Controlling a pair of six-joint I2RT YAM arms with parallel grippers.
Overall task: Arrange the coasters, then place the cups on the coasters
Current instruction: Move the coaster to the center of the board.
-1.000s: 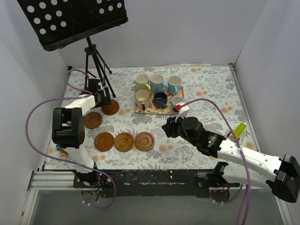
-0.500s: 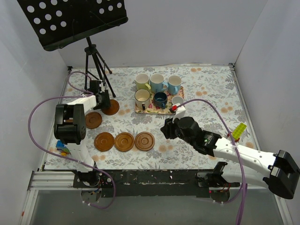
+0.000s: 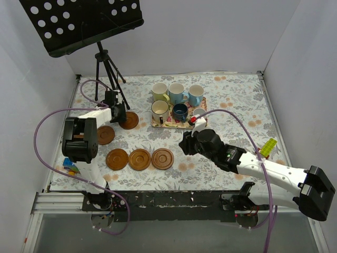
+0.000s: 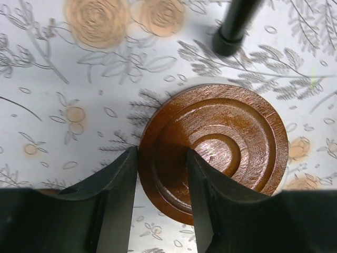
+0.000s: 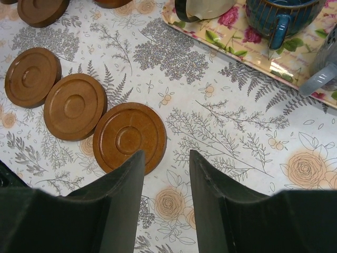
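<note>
In the left wrist view a reddish-brown coaster (image 4: pixel 221 142) lies flat on the floral cloth. My left gripper (image 4: pixel 162 153) straddles its near rim: one finger is against the edge, the other over the top, with the jaws still apart. From above, this coaster (image 3: pixel 129 120) sits left of the tray. Three coasters (image 3: pixel 139 158) form a row near the front, and another coaster (image 3: pixel 104 135) lies behind them. Several cups (image 3: pixel 176 93) stand on the floral tray (image 3: pixel 158 125). My right gripper (image 5: pixel 166 153) hovers open and empty beside the row's right coaster (image 5: pixel 129 136).
A black music stand (image 3: pixel 79 23) on a tripod (image 3: pixel 108 68) stands at the back left, with one foot (image 4: pixel 234 26) just beyond the coaster. White walls enclose the table. A yellow object lies on the right side of the table.
The left jaws have narrowed around the coaster's rim, and the coaster has shifted slightly right. The right arm has moved a little left and away from me, its jaws barely narrower.
</note>
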